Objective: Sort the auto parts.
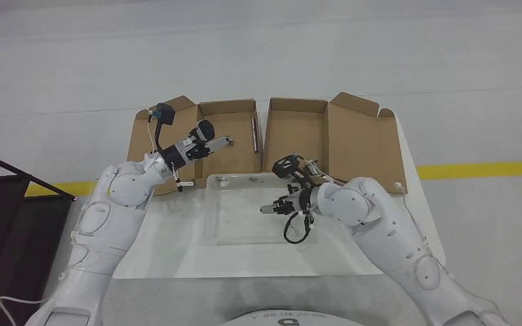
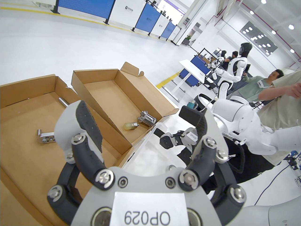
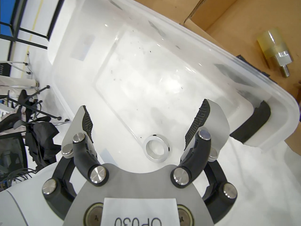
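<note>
Shiny slvr ring point(image 3: 157, 151), lying flat.

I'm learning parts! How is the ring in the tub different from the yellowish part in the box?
The ring is silver with a hole; the yellowish part is a plug with one metal end. The ring lies in the tub, the yellowish part in a cardboard box. Neither is held.

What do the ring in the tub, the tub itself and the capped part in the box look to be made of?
Ring: probably aluminium or steel, going by its silvery satin finish and crisp machined edges.
Tub: translucent plastic, with frosted, see-through walls, a moulded rim and scuffs.
Capped part: a yellowish, semi-clear cap, likely plastic or rubber, on a bright metal hex base with a stud.
</note>
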### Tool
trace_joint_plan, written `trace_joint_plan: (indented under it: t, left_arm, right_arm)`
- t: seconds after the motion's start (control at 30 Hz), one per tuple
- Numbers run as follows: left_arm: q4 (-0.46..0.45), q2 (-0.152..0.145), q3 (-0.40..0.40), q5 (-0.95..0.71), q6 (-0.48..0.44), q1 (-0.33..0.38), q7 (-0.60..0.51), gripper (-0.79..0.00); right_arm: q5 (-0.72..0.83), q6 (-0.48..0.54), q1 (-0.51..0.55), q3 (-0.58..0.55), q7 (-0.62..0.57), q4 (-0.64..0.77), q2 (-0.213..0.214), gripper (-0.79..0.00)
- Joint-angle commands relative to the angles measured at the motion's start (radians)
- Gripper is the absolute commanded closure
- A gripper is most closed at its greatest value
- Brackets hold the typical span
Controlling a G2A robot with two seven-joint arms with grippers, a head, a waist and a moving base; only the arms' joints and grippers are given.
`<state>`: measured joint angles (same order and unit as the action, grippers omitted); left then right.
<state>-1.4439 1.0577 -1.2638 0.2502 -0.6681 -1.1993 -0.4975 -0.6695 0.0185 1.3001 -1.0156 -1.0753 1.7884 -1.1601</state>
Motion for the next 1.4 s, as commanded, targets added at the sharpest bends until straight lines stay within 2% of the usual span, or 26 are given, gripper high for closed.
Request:
trace_joint_plan:
  t: [0.0, 0.07, 0.23, 0.27, 0.67, 0.93, 1.2, 1.27, 1.37]
  left_arm:
    - [0.000, 0.000, 0.000, 0.000, 0.000, 0.000, 0.000, -0.785]
    - [0.000, 0.000, 0.000, 0.000, 0.000, 0.000, 0.000, -0.785]
    - [0.000, 0.000, 0.000, 0.000, 0.000, 0.000, 0.000, -0.785]
    - [0.000, 0.000, 0.000, 0.000, 0.000, 0.000, 0.000, -0.785]
    - [0.000, 0.000, 0.000, 0.000, 0.000, 0.000, 0.000, -0.785]
    - [0.000, 0.000, 0.000, 0.000, 0.000, 0.000, 0.000, -0.785]
    - [0.000, 0.000, 0.000, 0.000, 0.000, 0.000, 0.000, -0.785]
    - [0.000, 0.000, 0.000, 0.000, 0.000, 0.000, 0.000, -0.785]
    - [0.000, 0.000, 0.000, 0.000, 0.000, 0.000, 0.000, -0.785]
  right_arm:
    - [-0.037, -0.027, 0.001, 0.009, -0.029, 0.024, 0.002, -0.785]
    - [-0.065, -0.046, 0.003, 0.019, -0.054, 0.042, 0.004, -0.785]
    - [-0.126, -0.066, 0.006, 0.033, -0.088, 0.080, 0.008, -0.379]
    - [-0.137, -0.064, 0.008, 0.036, -0.096, 0.085, 0.009, -0.354]
    - [-0.183, -0.033, -0.020, 0.071, -0.200, 0.069, 0.014, -0.280]
    - [-0.162, 0.024, -0.054, 0.106, -0.241, 0.032, 0.011, -0.200]
    - [-0.172, 0.048, -0.076, 0.134, -0.266, 0.009, 0.010, -0.209]
    - [-0.162, 0.064, -0.076, 0.139, -0.269, 0.010, 0.011, -0.172]
    - [-0.158, 0.091, -0.074, 0.141, -0.282, 0.013, 0.014, -0.157]
